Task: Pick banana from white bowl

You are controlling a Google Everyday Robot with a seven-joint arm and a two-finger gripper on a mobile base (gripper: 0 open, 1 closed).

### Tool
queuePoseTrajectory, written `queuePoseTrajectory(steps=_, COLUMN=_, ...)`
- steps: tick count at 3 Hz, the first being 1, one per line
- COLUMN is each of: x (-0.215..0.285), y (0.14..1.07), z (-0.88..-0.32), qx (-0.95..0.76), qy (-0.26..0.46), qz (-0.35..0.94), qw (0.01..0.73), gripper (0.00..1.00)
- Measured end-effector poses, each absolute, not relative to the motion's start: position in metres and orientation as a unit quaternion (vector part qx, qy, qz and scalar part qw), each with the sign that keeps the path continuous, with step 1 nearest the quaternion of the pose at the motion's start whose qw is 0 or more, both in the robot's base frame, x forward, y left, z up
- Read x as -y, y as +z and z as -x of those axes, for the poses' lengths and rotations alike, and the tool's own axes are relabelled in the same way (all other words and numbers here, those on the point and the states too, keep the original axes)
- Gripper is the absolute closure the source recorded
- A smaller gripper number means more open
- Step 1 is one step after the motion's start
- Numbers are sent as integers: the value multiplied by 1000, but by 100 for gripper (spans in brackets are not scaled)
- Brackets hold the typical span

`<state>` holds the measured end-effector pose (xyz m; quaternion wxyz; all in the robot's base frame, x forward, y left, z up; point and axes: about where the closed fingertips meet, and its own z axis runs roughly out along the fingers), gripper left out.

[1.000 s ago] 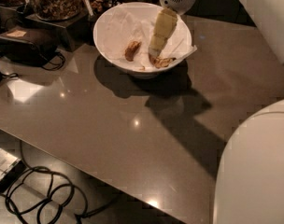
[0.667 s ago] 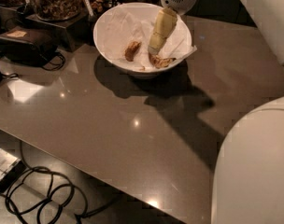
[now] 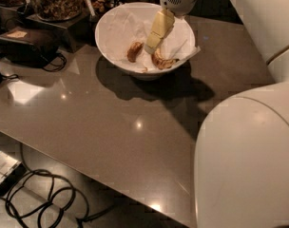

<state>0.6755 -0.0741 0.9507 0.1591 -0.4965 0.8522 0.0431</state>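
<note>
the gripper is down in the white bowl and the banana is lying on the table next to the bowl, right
Not quite. The banana is not on the table; it lies inside the white bowl, on the crumpled paper, below the gripper. The gripper is still above the bowl. The camera view shows this.

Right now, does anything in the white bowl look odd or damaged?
The banana in the white bowl is heavily browned, and a short brown chunk lies apart beside it. The paper lining is crumpled, with one corner poking over the rim. The gripper is over the bowl, above the banana.
</note>
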Motion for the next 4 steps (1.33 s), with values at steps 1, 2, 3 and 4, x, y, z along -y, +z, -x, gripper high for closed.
queuePoseTrajectory(steps=1, x=74, y=942, z=-683, qx=-860, qy=49, qz=484, qw=153, gripper=4)
queuePoseTrajectory(steps=2, x=76, y=935, z=-687, qx=-865, qy=51, qz=477, qw=147, gripper=9)
queuePoseTrajectory(steps=3, x=75, y=929, z=-690, qx=-868, qy=51, qz=473, qw=142, gripper=14)
queuePoseTrajectory(steps=4, x=73, y=924, z=-692, qx=-869, qy=50, qz=473, qw=136, gripper=20)
